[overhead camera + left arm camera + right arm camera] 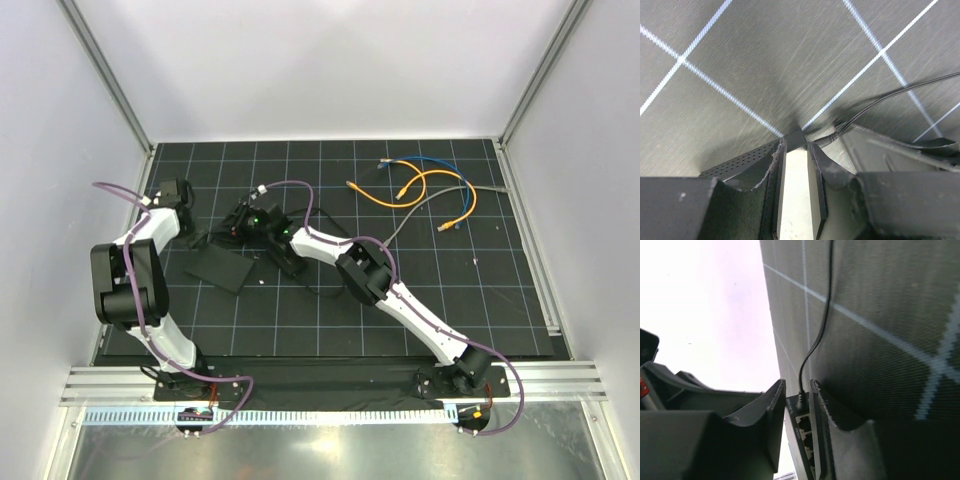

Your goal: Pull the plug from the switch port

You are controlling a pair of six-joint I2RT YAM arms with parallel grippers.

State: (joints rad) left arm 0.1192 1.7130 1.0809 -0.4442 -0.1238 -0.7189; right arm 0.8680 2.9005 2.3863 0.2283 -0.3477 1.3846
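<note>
White panels (330, 60) close the cell on three sides, with aluminium posts (105, 72) at the corners — the light is even and soft. The tabletop (500, 290) is matte black, ruled in thin white grid lines; a metal rail (560, 380) and a white slotted strip (330, 413) run along its near edge.

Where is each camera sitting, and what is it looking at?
Top external: above and behind, looking down on the mat; left arm and right arm show.
Left wrist: on the left arm, close to the mat; left gripper shows.
Right wrist: on the right arm, at the switch; right gripper shows.
All share the gridded mat.
</note>
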